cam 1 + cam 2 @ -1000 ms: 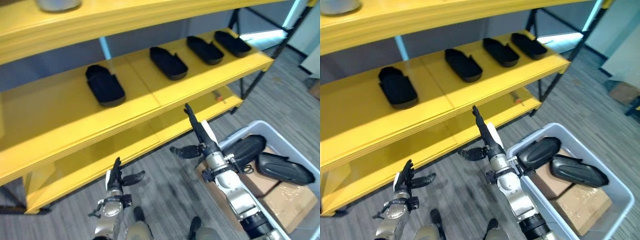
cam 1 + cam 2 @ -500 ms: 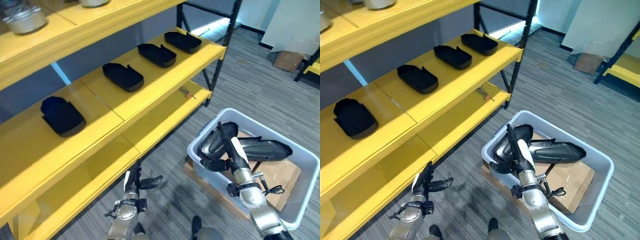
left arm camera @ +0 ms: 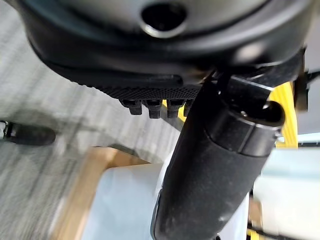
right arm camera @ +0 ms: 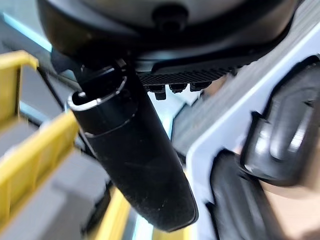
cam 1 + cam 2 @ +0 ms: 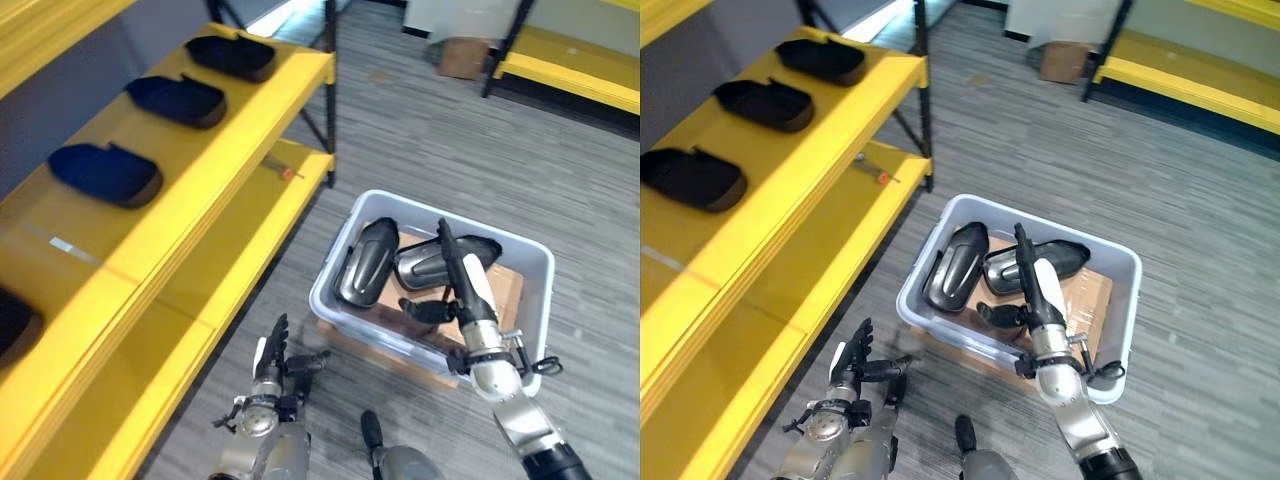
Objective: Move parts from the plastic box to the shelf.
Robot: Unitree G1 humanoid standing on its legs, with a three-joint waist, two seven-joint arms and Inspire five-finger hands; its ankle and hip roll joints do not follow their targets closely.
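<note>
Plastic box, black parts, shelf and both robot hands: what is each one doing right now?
plastic box: on the floor, holding black parts.
parts in the box: lying loose, not gripped.
parts on the shelf: resting flat in a row.
right hand: open, fingers straight, over the box.
left hand: open, holding nothing, low over the floor.

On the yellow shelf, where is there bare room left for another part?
The middle shelf board has bare strips between its black parts and along its front edge. The lower board is bare apart from a small tool near its far end. The plastic box is crowded with parts.
</note>
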